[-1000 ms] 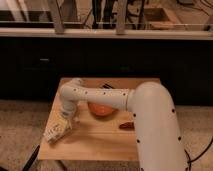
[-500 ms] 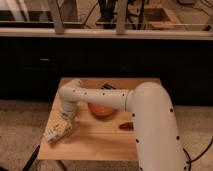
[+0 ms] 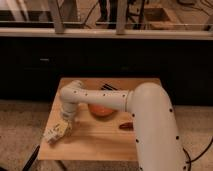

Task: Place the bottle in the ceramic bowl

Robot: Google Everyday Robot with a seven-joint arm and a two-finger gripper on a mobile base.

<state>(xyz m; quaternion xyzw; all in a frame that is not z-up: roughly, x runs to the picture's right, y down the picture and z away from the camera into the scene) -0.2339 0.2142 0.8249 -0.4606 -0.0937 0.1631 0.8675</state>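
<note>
The bottle (image 3: 54, 134), small, white with a pale yellowish label, is at the front left of the wooden table (image 3: 95, 142). My gripper (image 3: 62, 129) is down at the bottle, right against it; whether it holds the bottle does not show. The ceramic bowl (image 3: 103, 110), orange-red and glossy, sits at the table's middle, to the right of the gripper, partly hidden behind my white arm (image 3: 107, 98).
A small dark red elongated object (image 3: 126, 126) lies right of the bowl. A dark object (image 3: 107, 87) lies at the table's back edge. The table's front left corner (image 3: 44, 154) is close to the bottle. A dark cabinet wall stands behind the table.
</note>
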